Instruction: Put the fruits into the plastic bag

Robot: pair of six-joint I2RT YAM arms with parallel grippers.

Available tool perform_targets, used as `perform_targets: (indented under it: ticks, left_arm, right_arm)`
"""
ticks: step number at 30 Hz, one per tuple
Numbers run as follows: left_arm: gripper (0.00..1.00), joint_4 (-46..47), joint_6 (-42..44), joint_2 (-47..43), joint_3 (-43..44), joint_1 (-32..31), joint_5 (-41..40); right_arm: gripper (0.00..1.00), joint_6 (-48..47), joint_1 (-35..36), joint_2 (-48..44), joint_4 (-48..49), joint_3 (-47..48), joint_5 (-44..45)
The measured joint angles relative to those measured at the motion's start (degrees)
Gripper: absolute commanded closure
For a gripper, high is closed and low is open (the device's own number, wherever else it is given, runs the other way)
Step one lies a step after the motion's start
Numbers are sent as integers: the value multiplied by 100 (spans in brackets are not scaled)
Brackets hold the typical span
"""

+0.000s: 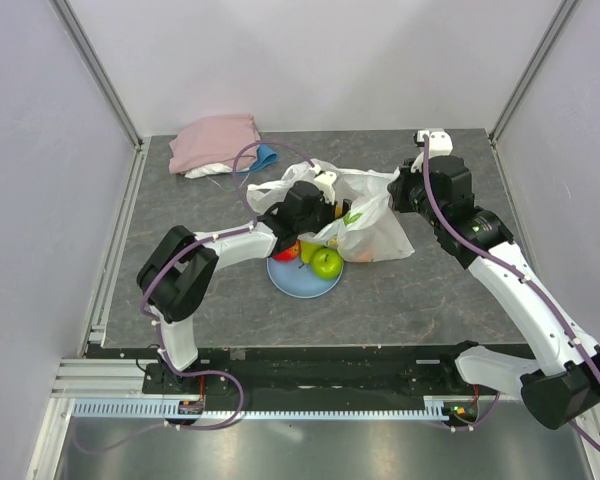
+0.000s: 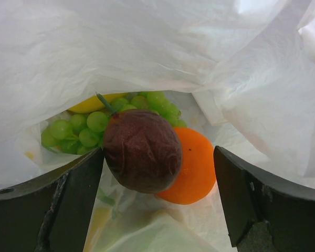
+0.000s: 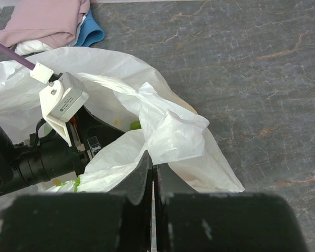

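The white plastic bag (image 1: 372,218) lies mid-table with its mouth toward the left. My left gripper (image 1: 315,207) is inside the mouth, open. In the left wrist view the small dark brown-red fruit (image 2: 142,149) sits between the spread fingers (image 2: 68,205), touching the left one and apart from the right one. It rests against the orange (image 2: 195,167), with the green grapes (image 2: 84,131) and the yellow mango (image 2: 92,104) behind. My right gripper (image 3: 153,168) is shut on a fold of the bag's edge (image 3: 173,134). A green apple (image 1: 327,262) and a red apple (image 1: 286,250) sit on the light-blue plate (image 1: 290,283).
A folded pink cloth (image 1: 215,140) with a blue cloth (image 1: 265,157) beside it lies at the back left. The left arm's wrist camera (image 3: 63,100) sits at the bag's mouth. Grey walls and metal rails border the table.
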Motion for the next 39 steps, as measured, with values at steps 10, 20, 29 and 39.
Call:
perform_targets:
  ticks: [10, 20, 29, 39]
  left_arm:
    - [9, 146, 35, -1110, -227, 2, 203]
    - [9, 243, 59, -2229, -428, 2, 448]
    - [3, 452, 640, -3501, -1467, 2, 1150]
    - [1, 138, 1235, -5252, -2955, 0, 260]
  right_arm:
    - [100, 0, 0, -2, 0, 0, 0]
    - [100, 0, -11, -9, 0, 0, 0]
    - [100, 0, -31, -57, 0, -2, 0]
    - [100, 0, -31, -63, 0, -2, -7]
